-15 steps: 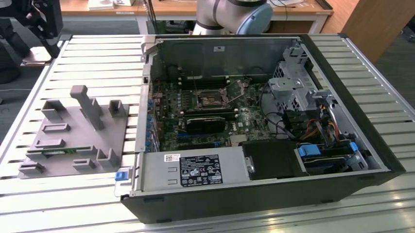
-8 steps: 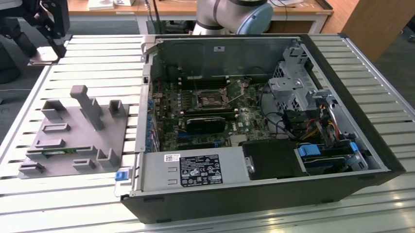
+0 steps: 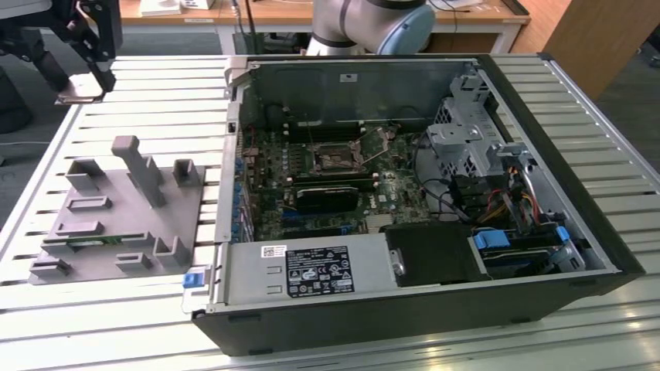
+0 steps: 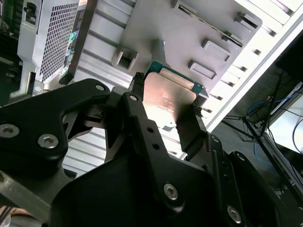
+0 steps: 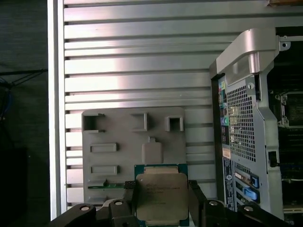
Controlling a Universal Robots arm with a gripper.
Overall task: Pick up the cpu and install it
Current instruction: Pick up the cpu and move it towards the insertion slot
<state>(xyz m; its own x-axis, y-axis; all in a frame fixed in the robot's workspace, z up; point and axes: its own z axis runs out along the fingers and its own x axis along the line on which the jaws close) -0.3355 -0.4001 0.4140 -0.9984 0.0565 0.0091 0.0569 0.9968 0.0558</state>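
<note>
The cpu (image 3: 76, 93) is a flat silvery square with a green rim. My gripper (image 3: 83, 79) is shut on it, high above the holder plate on the exterior view's left. In both wrist views the black fingers (image 5: 128, 195) clamp two opposite sides of the cpu (image 5: 161, 197), whose metal top faces the camera (image 4: 166, 100). It hangs over the grey holder plate (image 5: 130, 142), apart from it. The open computer case (image 3: 413, 201) lies to the exterior view's right, with the motherboard socket (image 3: 335, 158) in its middle.
The grey holder plate (image 3: 113, 209) has upright posts and pockets, and a green memory stick (image 3: 98, 241) lies in one slot. A black heatsink block (image 3: 328, 193) sits below the socket. The case's metal wall (image 3: 235, 154) stands between plate and motherboard. The arm's base (image 3: 372, 23) is behind the case.
</note>
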